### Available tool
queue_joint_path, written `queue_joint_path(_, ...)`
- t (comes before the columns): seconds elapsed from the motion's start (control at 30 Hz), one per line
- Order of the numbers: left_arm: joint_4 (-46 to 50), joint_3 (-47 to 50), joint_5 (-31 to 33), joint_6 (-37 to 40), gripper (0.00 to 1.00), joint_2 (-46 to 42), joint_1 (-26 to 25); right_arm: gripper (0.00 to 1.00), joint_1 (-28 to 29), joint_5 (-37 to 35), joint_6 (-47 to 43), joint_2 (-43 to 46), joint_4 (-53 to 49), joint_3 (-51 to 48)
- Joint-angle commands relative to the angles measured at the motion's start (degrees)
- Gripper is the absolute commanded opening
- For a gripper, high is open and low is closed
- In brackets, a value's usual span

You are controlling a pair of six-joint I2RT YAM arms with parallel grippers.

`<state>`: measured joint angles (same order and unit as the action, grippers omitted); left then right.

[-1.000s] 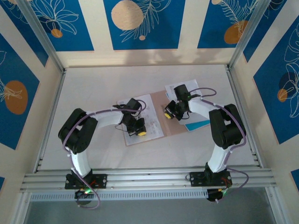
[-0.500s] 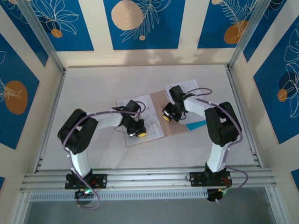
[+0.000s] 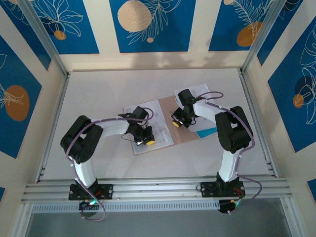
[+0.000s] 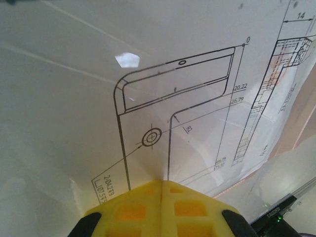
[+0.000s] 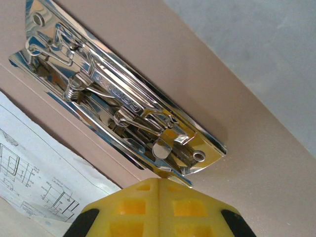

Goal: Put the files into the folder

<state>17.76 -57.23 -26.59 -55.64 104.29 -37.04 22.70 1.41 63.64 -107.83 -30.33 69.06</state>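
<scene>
files [image 3: 157, 117] flat on counter [image 3: 103, 94], touching open folder [image 3: 185, 134] on its left | L gripper [image 4: 161, 183] clenched, tip on top sheet, pinch unclear | R gripper [image 5: 159, 181] clenched at folder's metal clip [image 5: 123, 111] | sheets look thin, floppy, slippery: take by edge, not middle

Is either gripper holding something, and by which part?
A hold can't be confirmed for either gripper. The left gripper is shut, tips against the printed sheet. The right gripper is shut at the metal clip on the folder; a pinch there cannot be told.
</scene>
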Motion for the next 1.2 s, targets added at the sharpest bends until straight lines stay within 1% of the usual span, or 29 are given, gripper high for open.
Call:
queue_joint_path(0.0,3.1,2.3,1.2,-1.2,0.0,-0.1,-0.4,0.0,-0.3,-2.2,-0.6,-1.5,-4.0,0.3)
queue_joint_path(0.37,2.7,3.2,1.4,-2.2,0.0,-0.7,-0.4,0.0,-0.9,-5.3,-2.4,-3.2,-7.1,0.5)
queue_joint_path(0.6,3.0,3.9,1.8,-2.9,0.0,-0.8,-0.4,0.0,-1.6,-6.2,-4.2,-5.6,-9.7,1.7)
queue_joint_path(0.83,4.5,5.1,3.0,-4.0,0.0,-1.7,-0.5,0.0,-2.9,-6.7,-5.6,-6.8,-10.4,1.2)
queue_joint_path(1.17,4.2,6.9,3.4,-5.0,0.0,-2.0,-0.4,0.0,-3.7,-7.8,-6.4,-8.6,-11.5,1.4)
